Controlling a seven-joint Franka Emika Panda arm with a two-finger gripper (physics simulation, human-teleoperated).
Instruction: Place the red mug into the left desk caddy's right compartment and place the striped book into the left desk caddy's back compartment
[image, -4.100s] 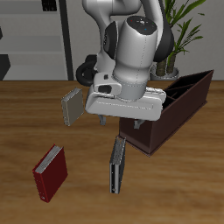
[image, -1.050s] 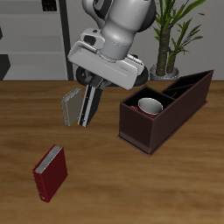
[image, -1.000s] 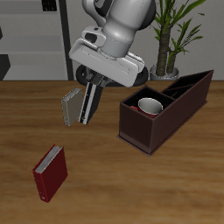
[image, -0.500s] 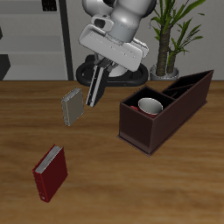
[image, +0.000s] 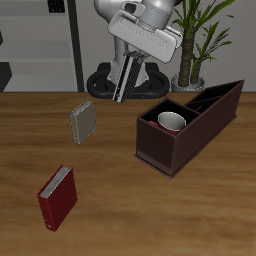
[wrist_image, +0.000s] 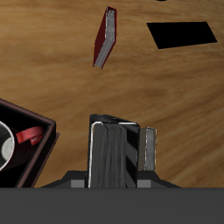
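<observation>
My gripper (image: 131, 62) is shut on the striped book (image: 126, 78), which hangs from it high above the table, behind and beside the left desk caddy (image: 190, 135). In the wrist view the striped book (wrist_image: 112, 153) fills the space between my fingers. The caddy is a long dark maroon box. The red mug (image: 172, 122) lies inside its large square right compartment at the end nearest the table's front; in the wrist view the mug's handle (wrist_image: 28, 136) shows inside the caddy (wrist_image: 35, 153). The narrower slots farther back are empty.
A small plain grey book (image: 82, 122) stands on the table below the gripper; it also shows in the wrist view (wrist_image: 150, 147). A dark red book (image: 57, 197) lies nearer the front edge, also in the wrist view (wrist_image: 106, 38). A potted plant (image: 198, 40) stands behind the caddy.
The gripper has lifted the striped book off the table, raised it and carried it back and toward the caddy. The mug sits in the caddy throughout.
</observation>
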